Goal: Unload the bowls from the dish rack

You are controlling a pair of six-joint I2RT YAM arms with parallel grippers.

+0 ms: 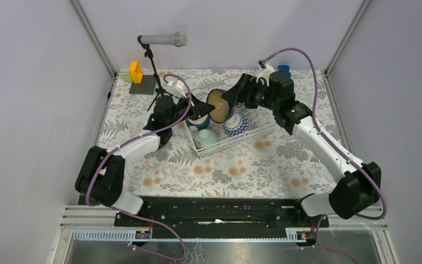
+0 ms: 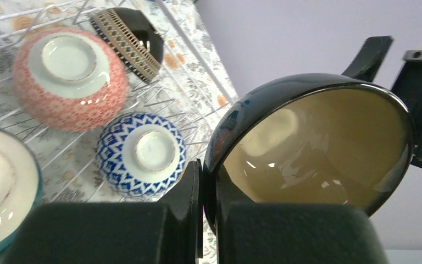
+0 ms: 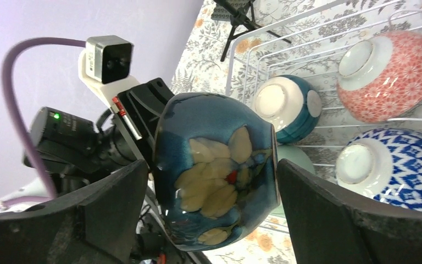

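Microphone point(image 1: 165, 39) on black stand point(image 1: 153, 70); yellow block point(image 1: 135, 71) on grey baseplate point(image 1: 144, 87); floral tablecloth point(image 1: 225, 170).

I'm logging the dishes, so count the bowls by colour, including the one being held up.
Pale green bowl: 1
Teal bowl: 1
Pink speckled bowl: 1
Blue-white zigzag bowl: 1
Dark brown bowl: 1
Dark blue floral bowl: 1
Total: 6

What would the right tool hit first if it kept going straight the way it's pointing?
The dark blue floral bowl, framed by the right tool's open fingers and pinched at the rim by the left tool. How close is unclear.
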